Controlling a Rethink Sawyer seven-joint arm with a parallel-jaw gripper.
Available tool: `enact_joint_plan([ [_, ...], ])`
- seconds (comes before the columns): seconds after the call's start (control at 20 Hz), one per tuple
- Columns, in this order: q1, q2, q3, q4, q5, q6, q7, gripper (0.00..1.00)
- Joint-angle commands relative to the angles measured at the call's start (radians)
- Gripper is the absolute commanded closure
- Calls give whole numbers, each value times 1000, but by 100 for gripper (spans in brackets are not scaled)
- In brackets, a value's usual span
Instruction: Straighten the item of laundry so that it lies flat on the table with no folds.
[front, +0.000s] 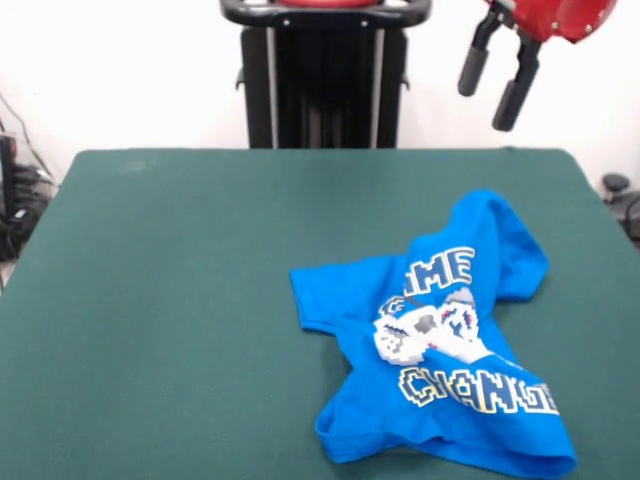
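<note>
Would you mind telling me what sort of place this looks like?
Probably a robotics lab: a red gripper hangs open above a green felt table, a crumpled blue T-shirt lies on it, and cables trail by a plain white wall.

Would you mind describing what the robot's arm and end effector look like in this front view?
Only the arm's end shows, at the top right: a glossy red rounded housing. From it hangs the end effector, made of two dark, near-black cylindrical fingers with rounded tips. No cables or markings can be made out on them.
</note>
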Motion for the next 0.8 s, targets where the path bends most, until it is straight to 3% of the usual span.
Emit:
enact_joint_plan([
  [0.05,10,28,12,-126,-221,232,-232,0],
  [0.2,-6,69,40,-150,-238,187,-207,0],
  [0.4,-61,165,111,-214,-233,84,-87,0],
  [0.55,-66,232,98,-298,-250,83,-19,0],
  [0.8,-71,289,94,-338,-244,33,34,0],
])
